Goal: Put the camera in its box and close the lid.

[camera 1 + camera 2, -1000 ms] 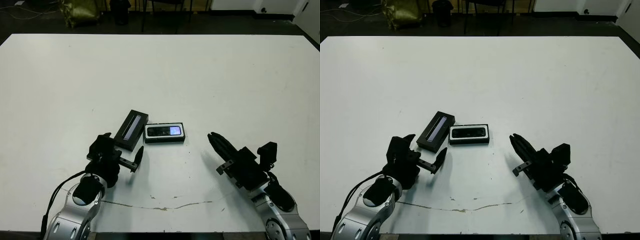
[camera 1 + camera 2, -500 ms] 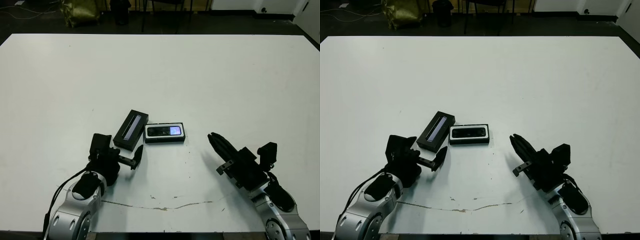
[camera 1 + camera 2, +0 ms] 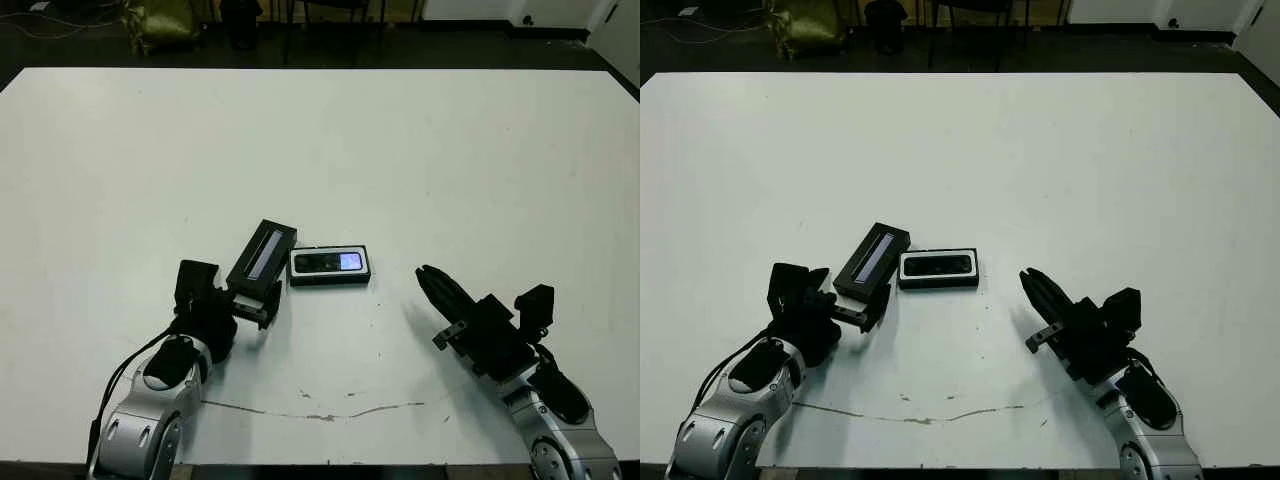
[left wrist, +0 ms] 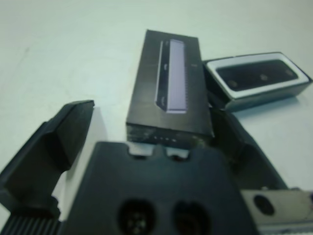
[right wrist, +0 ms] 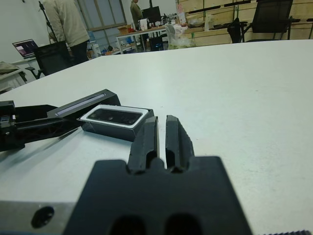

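On the worktop (image 3: 420,150), the open left tool (image 3: 232,302) has been advanced to bracket the near end of the lid (image 3: 262,259). Beside it, the camera (image 3: 328,263) already lies inside the box (image 3: 329,278); the right tool (image 3: 432,283) is kept shut, well apart.

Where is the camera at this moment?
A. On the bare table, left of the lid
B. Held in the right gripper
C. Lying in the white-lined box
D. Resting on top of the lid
C. The camera lies inside the box, framed by its white lining, with the lid beside it on the table.
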Available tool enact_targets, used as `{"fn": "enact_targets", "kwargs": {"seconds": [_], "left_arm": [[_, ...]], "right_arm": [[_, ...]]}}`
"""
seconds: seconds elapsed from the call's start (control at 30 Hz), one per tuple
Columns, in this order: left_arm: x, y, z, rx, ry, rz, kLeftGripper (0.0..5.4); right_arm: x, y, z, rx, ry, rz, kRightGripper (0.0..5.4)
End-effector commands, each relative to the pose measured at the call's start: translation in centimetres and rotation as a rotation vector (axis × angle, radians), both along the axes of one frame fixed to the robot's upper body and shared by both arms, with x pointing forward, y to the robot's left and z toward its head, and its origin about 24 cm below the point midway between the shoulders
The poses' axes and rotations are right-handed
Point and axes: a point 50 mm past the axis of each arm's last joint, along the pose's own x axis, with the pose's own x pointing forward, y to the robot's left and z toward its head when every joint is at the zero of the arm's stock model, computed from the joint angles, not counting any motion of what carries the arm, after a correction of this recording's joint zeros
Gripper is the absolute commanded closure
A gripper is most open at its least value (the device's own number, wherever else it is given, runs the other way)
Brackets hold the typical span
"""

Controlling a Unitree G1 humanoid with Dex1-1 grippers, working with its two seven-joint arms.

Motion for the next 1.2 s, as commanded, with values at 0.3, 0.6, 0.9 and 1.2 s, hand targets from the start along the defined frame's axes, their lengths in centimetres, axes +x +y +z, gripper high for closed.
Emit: {"fn": "enact_targets", "kwargs": {"seconds": [0.3, 0.6, 0.9, 1.2], "left_arm": [[-0.6, 0.4, -1.8, -0.008, 0.042, 0.061, 1.13], [-0.8, 0.8, -1.0, 0.046, -0.031, -0.111, 3.04], [-0.7, 1.6, 0.2, 0.150, -0.059, -0.249, 3.14], [0.9, 4.4, 3.3, 0.243, -0.228, -0.277, 3.14]], "right_arm": [[-0.2, -0.3, -0.5, 0.005, 0.028, -0.012, 5.40], [-0.2, -0.3, -0.5, -0.003, 0.024, -0.014, 5.40], [-0.2, -0.3, -0.6, 0.013, 0.027, -0.013, 5.40], [-0.3, -0.3, -0.7, 0.007, 0.038, -0.020, 5.40]]}}
